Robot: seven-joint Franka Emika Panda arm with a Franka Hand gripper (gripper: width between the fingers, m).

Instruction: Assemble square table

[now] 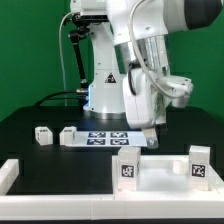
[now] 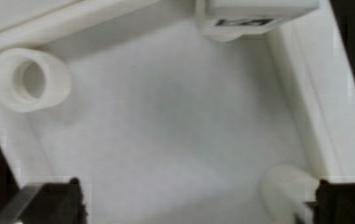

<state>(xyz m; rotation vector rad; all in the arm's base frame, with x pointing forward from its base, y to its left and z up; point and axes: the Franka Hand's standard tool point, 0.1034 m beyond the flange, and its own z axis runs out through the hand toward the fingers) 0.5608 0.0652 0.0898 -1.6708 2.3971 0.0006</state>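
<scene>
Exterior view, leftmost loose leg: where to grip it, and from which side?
Likely from straight above, with the fingers closing at mid-length on two opposite sides of the leftmost leg. It sits low on the table, apart from the neighbouring leg, so both sides look free.

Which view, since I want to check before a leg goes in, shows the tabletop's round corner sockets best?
The wrist view: it looks down on the tabletop, with one round socket whole and part of a second socket. The exterior view shows the tabletop at a low angle; one socket can be made out there.
</scene>
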